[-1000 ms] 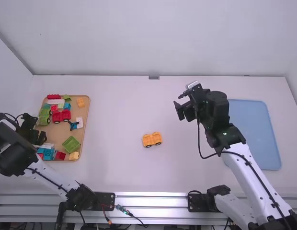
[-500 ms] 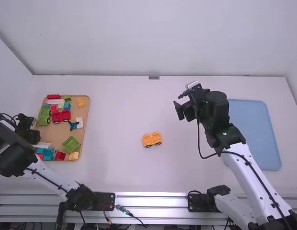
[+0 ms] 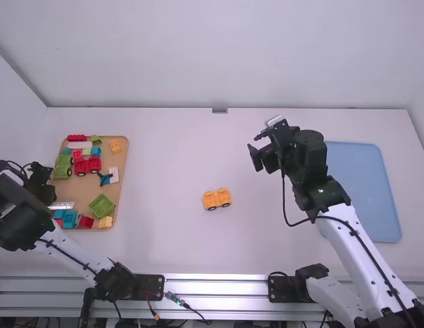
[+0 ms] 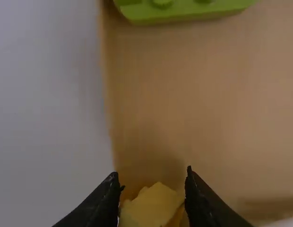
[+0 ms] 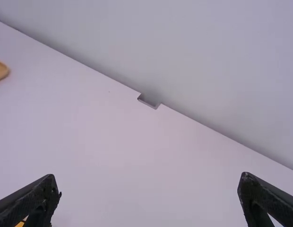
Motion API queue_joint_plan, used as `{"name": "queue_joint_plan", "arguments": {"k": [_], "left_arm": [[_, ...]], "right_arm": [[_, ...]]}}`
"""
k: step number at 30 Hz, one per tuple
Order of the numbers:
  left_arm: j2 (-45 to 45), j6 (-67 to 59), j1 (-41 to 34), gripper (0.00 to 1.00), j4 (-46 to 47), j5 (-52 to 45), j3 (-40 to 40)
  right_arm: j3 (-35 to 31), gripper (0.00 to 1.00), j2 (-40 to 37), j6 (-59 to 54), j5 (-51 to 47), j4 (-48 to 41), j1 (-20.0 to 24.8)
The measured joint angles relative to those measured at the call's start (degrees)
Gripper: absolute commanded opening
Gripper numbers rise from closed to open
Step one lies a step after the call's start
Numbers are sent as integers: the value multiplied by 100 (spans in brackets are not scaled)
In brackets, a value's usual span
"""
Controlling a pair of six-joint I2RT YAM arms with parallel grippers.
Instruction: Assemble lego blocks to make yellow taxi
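Observation:
In the high view the left gripper [image 3: 45, 193] is at the near left part of the wooden tray [image 3: 123, 179]. The left wrist view has the left gripper [image 4: 151, 182] shut on a yellow block [image 4: 151, 205], above the tray floor. An orange-yellow car base with dark wheels [image 3: 217, 199] stands mid-table. Inside the tray lie an orange brick [image 3: 115, 146] and a pale yellow brick [image 3: 105, 222]. Above the table, right of and beyond the car base, the right gripper [image 3: 256, 152] is held. Its own wrist view gives the right gripper [image 5: 149, 182] wide open, nothing between its fingers.
Red, green, blue and white pieces crowd the tray, among them a red wheeled base [image 3: 87, 165], a green block [image 3: 101, 206] and a blue piece [image 3: 70, 219]. A flat blue tray [image 3: 366, 184] lies at the right, partly behind the right arm. A wall [image 3: 226, 55] borders the far edge.
The left gripper has shifted a little to the left at the tray's side, uncovering more of the tray and a white piece. The right arm and car base have stayed still.

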State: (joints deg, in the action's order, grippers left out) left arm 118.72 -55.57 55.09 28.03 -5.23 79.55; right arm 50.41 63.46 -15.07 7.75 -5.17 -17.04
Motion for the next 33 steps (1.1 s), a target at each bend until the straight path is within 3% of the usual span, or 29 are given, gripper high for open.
{"name": "queue_joint_plan", "arguments": {"k": [5,11,21,23,24,27,28,29,32,33], "left_arm": [[0,-142,-223,33,260,22,0],[0,-251,-535,6,297,44,0],[0,-251,-955,8,245,48,0],[0,-247,-1119,17,149,46,0],[0,-236,-1176,31,114,50,0],[0,-144,-1353,43,-87,46,0],[0,-39,-1443,53,-254,44,0],[0,-17,-1458,54,-282,48,0],[0,273,-1563,76,-522,39,0],[0,404,-1602,93,-483,26,24]], "right_arm": [[0,99,0,9,2,2,0],[0,99,0,11,4,-13,0],[0,99,0,0,68,-17,0],[0,99,0,9,92,-17,0],[0,99,0,7,96,-15,0],[0,99,0,-2,111,-17,0],[0,99,0,7,111,-17,0],[0,99,0,-4,111,-15,0],[0,99,0,-2,109,-15,0],[0,99,0,0,109,-15,0]]}}
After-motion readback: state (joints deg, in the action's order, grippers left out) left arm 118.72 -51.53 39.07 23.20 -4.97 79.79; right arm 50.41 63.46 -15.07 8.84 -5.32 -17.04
